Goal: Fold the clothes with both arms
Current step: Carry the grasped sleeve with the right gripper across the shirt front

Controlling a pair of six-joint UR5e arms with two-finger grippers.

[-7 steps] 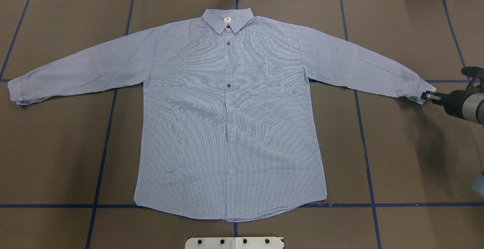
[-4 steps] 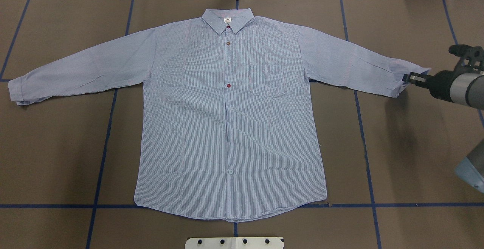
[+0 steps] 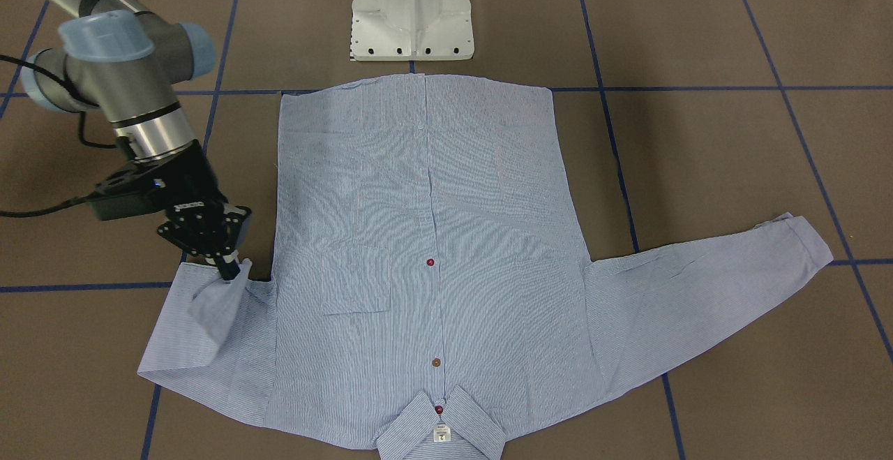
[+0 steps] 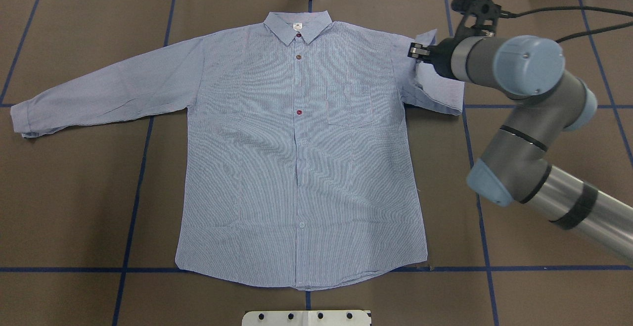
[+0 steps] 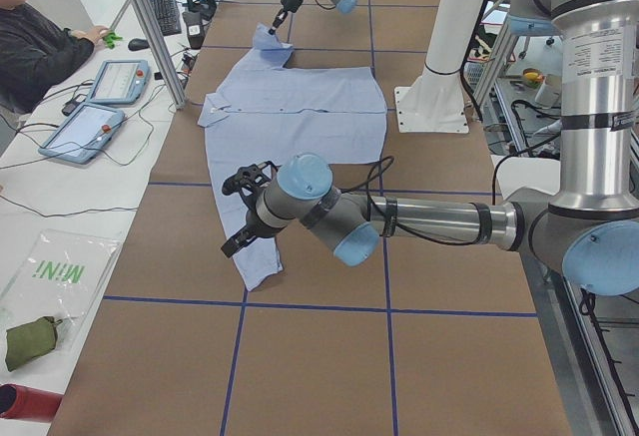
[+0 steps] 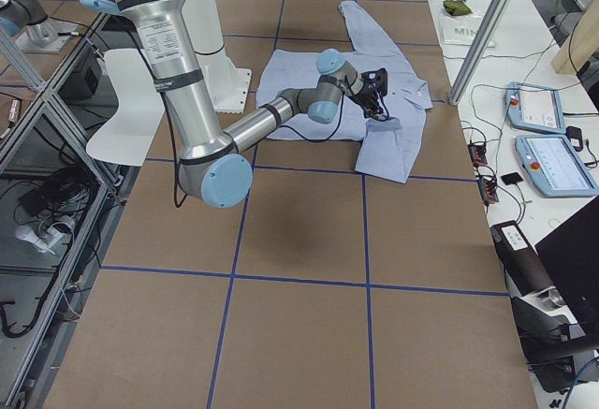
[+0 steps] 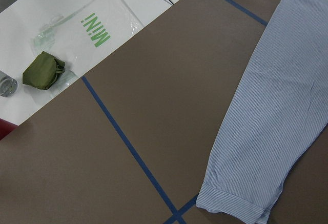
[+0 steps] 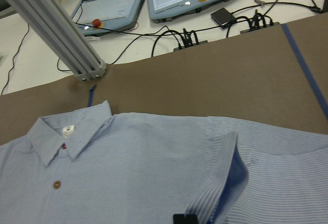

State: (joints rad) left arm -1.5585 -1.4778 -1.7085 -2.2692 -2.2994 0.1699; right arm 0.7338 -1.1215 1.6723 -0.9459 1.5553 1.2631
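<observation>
1. One light blue-and-white finely striped long-sleeved button-up shirt (image 4: pixel 296 167) lies flat and front up on the brown paper-covered table (image 4: pixel 534 207). Its collar (image 4: pixel 298 26) points away from the robot's base and its hem toward it.
2. The black two-finger right gripper (image 4: pixel 414 50) is pinched on the cuff end of the right-hand sleeve (image 4: pixel 437 93), holding it raised just over the shoulder seam. That sleeve is doubled back on itself, with its fold lying outward of the gripper.
3. From this gripper the shirt's body lies inward, toward the button line, and the sleeve's long axis runs across the table. I judge the coming move is to carry the cuff further inward and lay it over the chest.
4. The left-hand sleeve (image 4: pixel 109 88) is stretched out flat toward the robot's left. The black left gripper (image 5: pixel 232 218) hovers near that sleeve's cuff (image 4: pixel 24 120), so it is the nearer one for that side. Its fingers are spread.
</observation>
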